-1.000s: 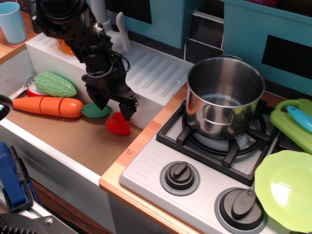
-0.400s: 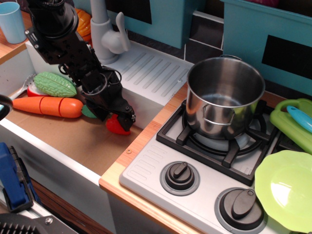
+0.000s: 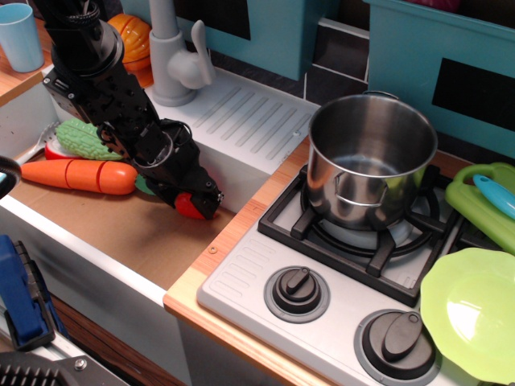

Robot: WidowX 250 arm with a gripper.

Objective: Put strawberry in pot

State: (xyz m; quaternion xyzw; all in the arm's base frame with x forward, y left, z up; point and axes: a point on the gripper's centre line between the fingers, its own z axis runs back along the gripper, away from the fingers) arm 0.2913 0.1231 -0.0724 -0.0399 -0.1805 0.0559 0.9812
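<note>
Pinching the small glossy red plastic strawberry (image 3: pixel 190 207) low in the sink recess near the counter's left edge, the black fingers (image 3: pixel 211 199) covered only part of it, so the hold looked shallow. Lifted hastily, that slick cone could squirt free. The tall shiny steel pot (image 3: pixel 372 158) stood well apart, on the burner toward the right edge.

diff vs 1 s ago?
The gripper dropped from above the strawberry onto it, the arm leaning further left; its fingers now cover only part of the berry, but a firm grasp can't be confirmed. The strawberry barely moved. Carrot and pot unchanged.
</note>
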